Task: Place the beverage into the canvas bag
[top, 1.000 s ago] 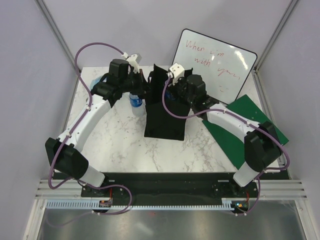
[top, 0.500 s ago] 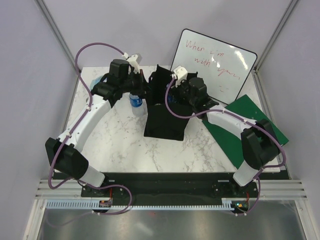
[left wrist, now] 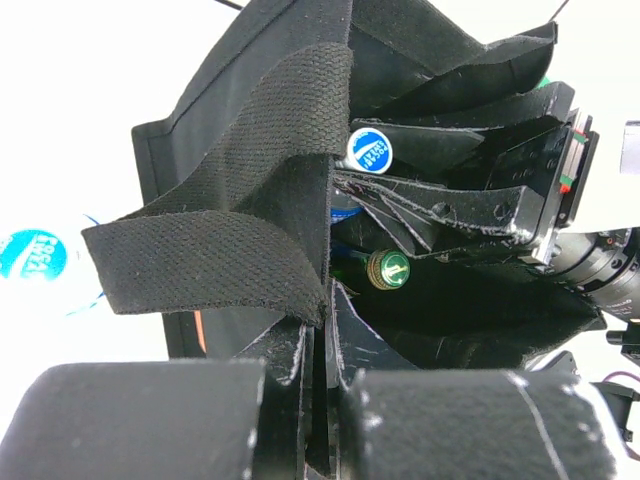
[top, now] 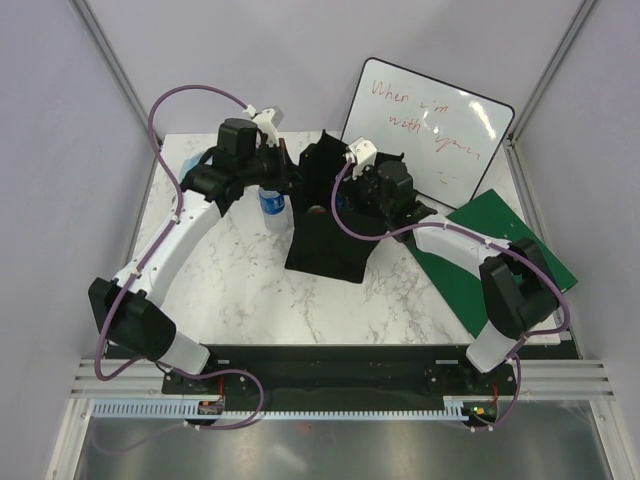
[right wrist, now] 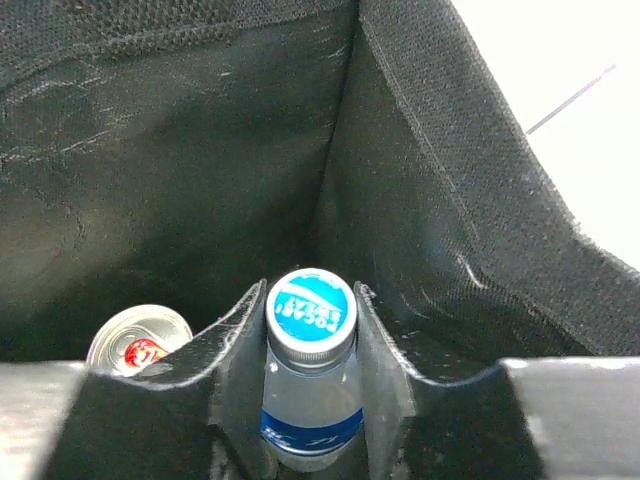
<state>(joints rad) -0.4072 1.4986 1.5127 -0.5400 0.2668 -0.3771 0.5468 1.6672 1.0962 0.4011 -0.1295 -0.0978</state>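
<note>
Now the beverage (right wrist: 310, 385) is held inside the canvas bag (top: 325, 245) by the right hand (right wrist: 310, 300).
The blue-capped bottle is seen upright within the bag's dark walls, its neck clamped on both sides by the right hand; whether its base is set on the bag's floor cannot be told. A can (right wrist: 140, 340) is seen lower in the bag, just beside it, and a green cap (left wrist: 388, 268) is glimpsed there too. The bag's left rim is pinched by the left hand (left wrist: 318, 400), closed tight on the fabric. The bag is stood on the marble desk (top: 230, 270), with a second bottle (top: 271, 200) just beside its left wall.
</note>
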